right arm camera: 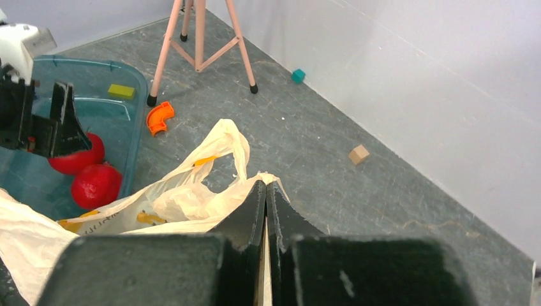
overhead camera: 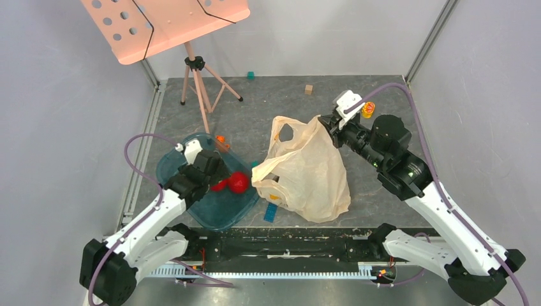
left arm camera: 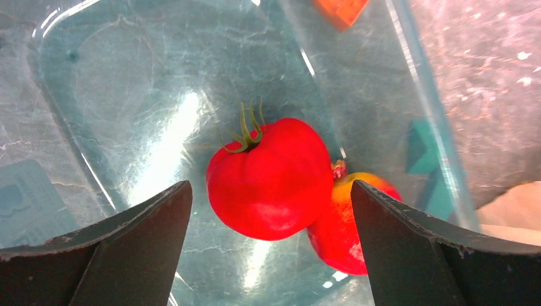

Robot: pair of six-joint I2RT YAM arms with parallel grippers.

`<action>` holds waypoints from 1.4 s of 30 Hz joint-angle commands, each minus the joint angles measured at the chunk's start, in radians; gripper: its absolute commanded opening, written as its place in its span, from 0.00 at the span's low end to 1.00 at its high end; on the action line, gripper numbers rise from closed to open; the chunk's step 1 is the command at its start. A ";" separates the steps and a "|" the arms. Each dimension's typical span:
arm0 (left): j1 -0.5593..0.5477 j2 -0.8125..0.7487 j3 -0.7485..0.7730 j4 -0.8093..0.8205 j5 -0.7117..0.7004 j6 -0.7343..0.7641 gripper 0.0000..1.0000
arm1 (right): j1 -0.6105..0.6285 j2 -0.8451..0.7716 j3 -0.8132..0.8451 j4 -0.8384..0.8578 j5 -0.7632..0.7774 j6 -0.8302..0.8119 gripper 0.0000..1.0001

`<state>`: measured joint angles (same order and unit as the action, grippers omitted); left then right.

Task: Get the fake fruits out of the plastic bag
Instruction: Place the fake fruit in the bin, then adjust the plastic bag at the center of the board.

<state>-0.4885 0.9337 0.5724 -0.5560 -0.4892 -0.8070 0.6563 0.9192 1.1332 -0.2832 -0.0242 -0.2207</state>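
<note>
Red fruits (left arm camera: 268, 178), teal tray (left arm camera: 127, 95), beige bag (overhead camera: 312, 172)

Robot test cell in a lab: plain grey panels (overhead camera: 51, 127) and a metal corner post (overhead camera: 430, 38) box in a scuffed grey table (overhead camera: 383, 115). Beyond left gripper (left arm camera: 269, 191), a peach perforated stand (overhead camera: 164, 25) on a tripod; beyond right gripper (right arm camera: 266, 186), a stray tan block (overhead camera: 309, 89)
</note>
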 commanded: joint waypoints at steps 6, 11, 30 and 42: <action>0.005 -0.128 0.119 -0.042 0.000 0.054 1.00 | -0.002 0.073 0.150 0.135 -0.158 -0.179 0.00; 0.005 -0.179 0.154 -0.037 0.034 0.098 1.00 | -0.004 0.082 0.166 0.153 -0.243 -0.191 0.00; 0.005 -0.304 0.231 0.168 0.573 0.219 0.95 | -0.009 0.064 0.044 0.165 -0.316 -0.198 0.00; -0.023 -0.268 0.385 0.204 0.728 0.198 0.91 | -0.009 0.033 0.020 0.041 -0.050 -0.133 0.00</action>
<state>-0.4938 0.6502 0.9028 -0.4118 0.1497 -0.6285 0.6502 0.9813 1.1141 -0.2295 -0.1875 -0.4000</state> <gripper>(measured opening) 0.916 0.004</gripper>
